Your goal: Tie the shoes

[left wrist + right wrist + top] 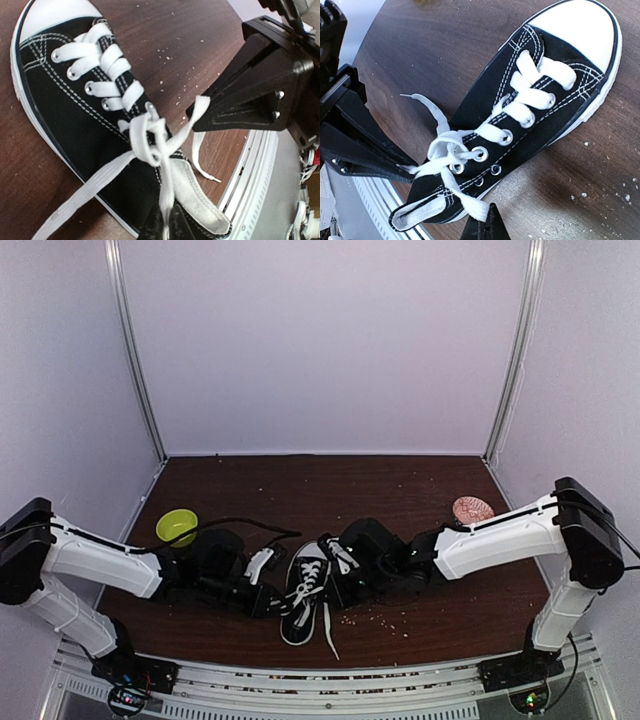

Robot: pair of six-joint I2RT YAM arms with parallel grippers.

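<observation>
Black canvas sneaker [302,612] lies low and central on the table [400,490]; jaws of the left gripper [165,225] and of the right gripper [487,222] each pinch its white laces [146,131] tight.

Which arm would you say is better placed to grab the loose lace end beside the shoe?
Probably right: the loose lace end lies on the shoe's right, near the right hand; the left hand is on the shoe's left. Both pinch lace.

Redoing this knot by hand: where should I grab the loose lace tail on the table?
Pinch the loose lace tail just behind its tipped end, from above; there it lies flat on the table, free of the knot and the shoe.
</observation>
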